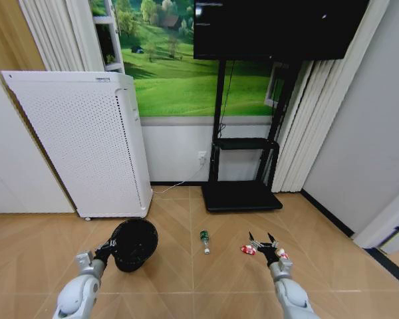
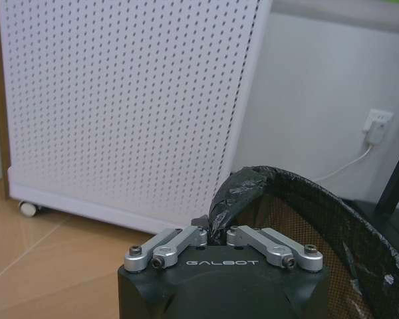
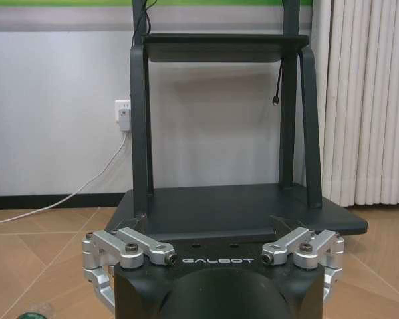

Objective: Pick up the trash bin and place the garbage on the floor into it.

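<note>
The trash bin [image 1: 134,244], round and black with a dark liner, is over the floor [image 1: 186,279] in front of the white cabinet. My left gripper [image 1: 106,251] is shut on its near-left rim. In the left wrist view the left gripper [image 2: 216,231] pinches the crumpled liner edge of the bin [image 2: 306,212]. The garbage lies to the right: a green bottle [image 1: 204,240] and two red-and-white wrappers [image 1: 248,250] [image 1: 282,254]. My right gripper [image 1: 263,240] hovers open between the wrappers. In the right wrist view the right gripper [image 3: 213,249] has its fingers [image 3: 103,262] spread wide, and the bottle [image 3: 32,315] shows at the frame's edge.
A white perforated cabinet [image 1: 86,139] on casters stands behind the bin. The black TV stand base [image 1: 243,196] sits against the wall ahead, with a socket and cable [image 1: 201,158] beside it. Curtains [image 1: 306,126] hang at the right, and a dark skirting [image 1: 326,212] runs along the right wall.
</note>
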{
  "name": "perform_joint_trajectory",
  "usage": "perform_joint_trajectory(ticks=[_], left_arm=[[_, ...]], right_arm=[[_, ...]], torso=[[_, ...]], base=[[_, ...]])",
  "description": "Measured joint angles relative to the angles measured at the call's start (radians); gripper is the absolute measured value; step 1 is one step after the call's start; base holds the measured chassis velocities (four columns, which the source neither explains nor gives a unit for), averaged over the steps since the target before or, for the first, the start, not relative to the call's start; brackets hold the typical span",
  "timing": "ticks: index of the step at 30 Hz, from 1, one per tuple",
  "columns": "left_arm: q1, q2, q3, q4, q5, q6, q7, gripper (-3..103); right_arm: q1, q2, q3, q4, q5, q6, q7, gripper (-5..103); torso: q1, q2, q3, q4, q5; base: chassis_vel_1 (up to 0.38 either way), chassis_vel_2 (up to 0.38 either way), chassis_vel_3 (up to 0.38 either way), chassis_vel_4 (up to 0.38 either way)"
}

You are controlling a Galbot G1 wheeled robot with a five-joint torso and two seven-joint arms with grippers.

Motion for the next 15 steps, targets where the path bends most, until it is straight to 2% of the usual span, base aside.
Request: perform_joint_trajectory(ticks=[4,5,10,15], left_arm=[[-0.030,0.010,0.013,-0.002,0.010,-0.054,0.031,7],[-0.030,0.010,0.013,-0.002,0.010,-0.054,0.031,7],[-0.060,0.027,0.026,-0.049,0.040,-0.086,0.041,7],[-0.064,0.046,0.032,-0.109,0.040,-0.086,0.043,7]], right_arm=[[-0.012,0.004,-0.031,0.038,0.005,-0.059,0.011,100],[-0.012,0.004,-0.031,0.038,0.005,-0.059,0.011,100],[-0.005,-0.006,-0.111,0.059,0.038,-0.151,0.012,100],[0.040,-0.029,-0.219,0.014,0.024,-0.155,0.006,100]], torso=[[0.000,0.000,0.000,0.0000,-0.0001],[0.000,0.000,0.000,0.0000,-0.0001],[0.000,0.000,0.000,0.0000,0.0000],[0.000,0.000,0.000,0.0001,0.0000]], base=[[0.000,0.000,0.000,0.000],[0.000,0.000,0.000,0.000],[0.000,0.000,0.000,0.000],[0.000,0.000,0.000,0.000]])
